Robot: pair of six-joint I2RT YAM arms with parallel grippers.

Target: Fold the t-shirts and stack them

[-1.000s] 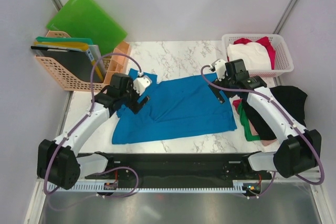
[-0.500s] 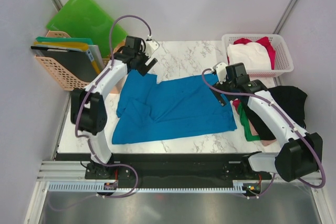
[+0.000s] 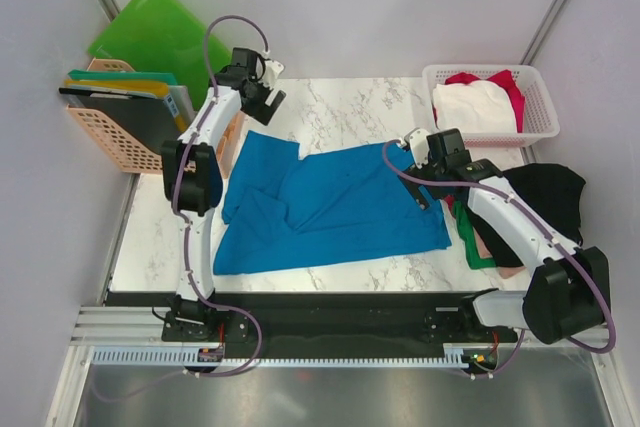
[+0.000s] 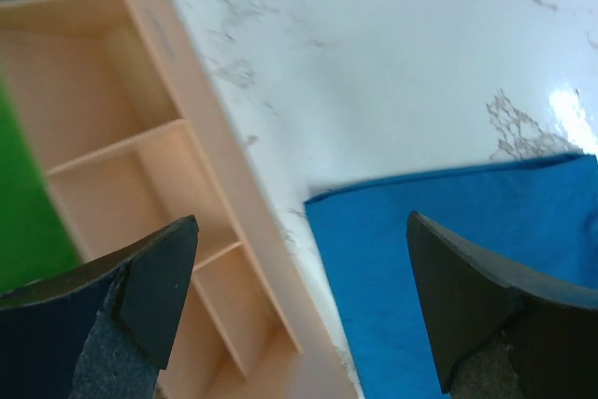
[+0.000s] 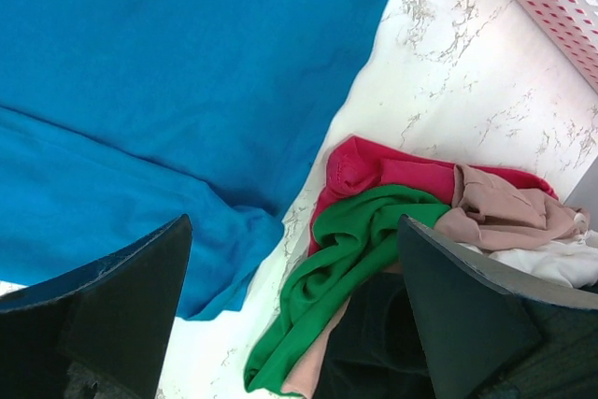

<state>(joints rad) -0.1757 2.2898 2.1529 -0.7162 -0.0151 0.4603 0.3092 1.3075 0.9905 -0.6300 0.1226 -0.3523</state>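
A bright blue t-shirt [image 3: 330, 202] lies spread on the marble table, with folds at its left side. My left gripper [image 3: 265, 97] is open and empty, above the table just beyond the shirt's far left corner [image 4: 467, 268]. My right gripper [image 3: 421, 180] is open and empty, above the shirt's right edge [image 5: 168, 91]. Beside that edge lies a loose heap of t-shirts: red [image 5: 392, 170], green [image 5: 346, 268], pale pink [image 5: 495, 207], white [image 5: 551, 263] and black [image 3: 550, 187].
A white lattice basket [image 3: 535, 127] at the back right holds white and red cloth. A peach desk organiser [image 4: 140, 184] with folders and a green plastic folder [image 3: 160, 37] stand at the back left, close to my left gripper.
My left arm has swung from over the blue shirt's left sleeve to the far left corner, off the shirt. My right gripper has sunk slightly.
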